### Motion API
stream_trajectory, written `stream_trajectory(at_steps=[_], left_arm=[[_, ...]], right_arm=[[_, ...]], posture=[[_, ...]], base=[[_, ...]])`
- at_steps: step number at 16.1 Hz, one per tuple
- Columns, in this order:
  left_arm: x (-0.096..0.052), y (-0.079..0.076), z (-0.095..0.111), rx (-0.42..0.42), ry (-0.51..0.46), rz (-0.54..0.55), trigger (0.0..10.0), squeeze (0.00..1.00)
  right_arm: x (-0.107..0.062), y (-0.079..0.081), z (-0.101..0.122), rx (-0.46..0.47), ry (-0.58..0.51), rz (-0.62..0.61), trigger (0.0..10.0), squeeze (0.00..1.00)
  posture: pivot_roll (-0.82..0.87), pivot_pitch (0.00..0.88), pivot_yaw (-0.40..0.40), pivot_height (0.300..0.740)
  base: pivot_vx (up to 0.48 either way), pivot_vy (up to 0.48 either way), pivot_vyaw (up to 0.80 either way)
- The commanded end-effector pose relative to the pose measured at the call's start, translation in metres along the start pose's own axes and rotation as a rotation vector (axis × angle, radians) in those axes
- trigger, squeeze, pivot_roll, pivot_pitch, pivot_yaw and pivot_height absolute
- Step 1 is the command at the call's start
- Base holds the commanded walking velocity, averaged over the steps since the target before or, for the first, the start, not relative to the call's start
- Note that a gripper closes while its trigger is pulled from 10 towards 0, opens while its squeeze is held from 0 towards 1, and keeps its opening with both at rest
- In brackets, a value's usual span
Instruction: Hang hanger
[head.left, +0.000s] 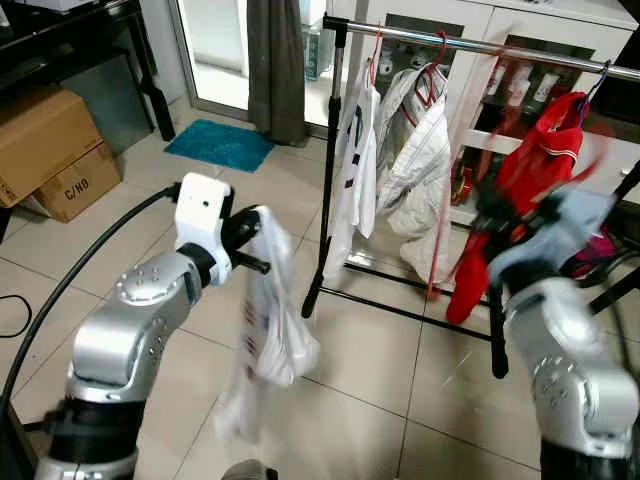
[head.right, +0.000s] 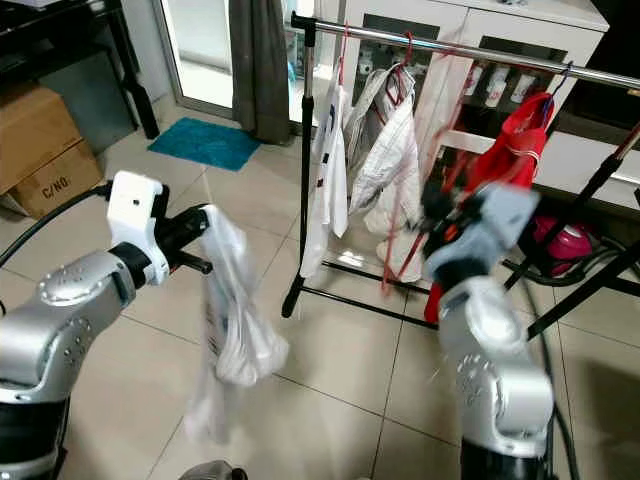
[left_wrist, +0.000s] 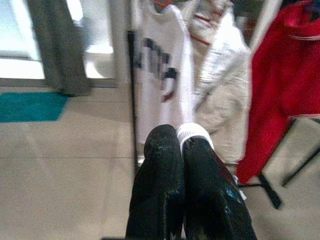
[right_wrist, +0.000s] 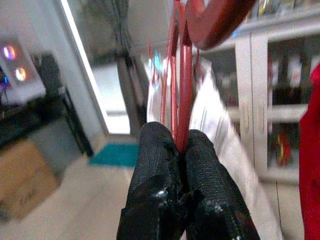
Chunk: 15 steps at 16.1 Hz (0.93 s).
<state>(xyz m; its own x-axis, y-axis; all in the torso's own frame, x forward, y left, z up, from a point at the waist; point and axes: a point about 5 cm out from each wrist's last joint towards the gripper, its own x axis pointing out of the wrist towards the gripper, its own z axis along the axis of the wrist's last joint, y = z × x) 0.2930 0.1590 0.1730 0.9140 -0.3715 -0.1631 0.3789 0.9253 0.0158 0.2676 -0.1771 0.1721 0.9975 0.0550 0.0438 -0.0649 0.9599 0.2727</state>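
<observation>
Tiled floor (head.left: 360, 400) with clothes rail (head.left: 480, 45). Right gripper (right_wrist: 181, 145) clamped on red hanger (right_wrist: 182, 75); left gripper (left_wrist: 181, 145) pinching white garment (head.left: 268, 320). Carrying stage; next, lift the hook over the rail.

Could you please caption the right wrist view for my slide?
Right gripper shut on a red hanger, facing white clothes and a cabinet.

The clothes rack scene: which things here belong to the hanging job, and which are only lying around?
Belong to the job:
red hanger, pinched by the right gripper
white garment, held by the left gripper
clothes rail

Only lying around:
cardboard boxes
teal mat
grey curtain
</observation>
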Motion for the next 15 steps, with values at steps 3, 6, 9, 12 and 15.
stream_trajectory(at_steps=[3,6,9,12,15], left_arm=[[-0.01,-0.012,-0.002,0.091,-0.031,0.045,10.0,0.0],[-0.016,-0.019,-0.007,0.085,-0.038,0.062,10.0,0.0],[-0.018,-0.026,-0.005,0.078,-0.067,0.076,10.0,0.0],[-0.019,-0.026,0.004,0.054,-0.102,0.083,10.0,0.0],[-0.02,-0.024,0.004,0.056,-0.107,0.121,10.0,0.0]], right_arm=[[-0.021,-0.001,-0.03,-0.219,0.219,0.007,10.0,0.0],[-0.027,-0.004,-0.035,-0.189,0.257,-0.035,10.0,0.0],[-0.03,-0.011,-0.033,-0.116,0.275,-0.101,10.0,0.0],[-0.026,-0.01,-0.021,-0.13,0.225,-0.106,10.0,0.0],[-0.027,-0.009,-0.015,-0.183,0.176,-0.137,10.0,0.0]], posture=[[0.04,0.012,-0.032,0.74],[0.04,0.026,-0.048,0.74],[0.05,0.03,-0.059,0.74],[0.05,0.028,-0.06,0.74],[0.05,0.024,-0.055,0.74]], base=[[0.0,0.0,0.0],[0.0,0.0,-0.23],[0.0,0.0,-0.8],[0.0,0.0,-0.78],[0.0,0.0,-0.77]])
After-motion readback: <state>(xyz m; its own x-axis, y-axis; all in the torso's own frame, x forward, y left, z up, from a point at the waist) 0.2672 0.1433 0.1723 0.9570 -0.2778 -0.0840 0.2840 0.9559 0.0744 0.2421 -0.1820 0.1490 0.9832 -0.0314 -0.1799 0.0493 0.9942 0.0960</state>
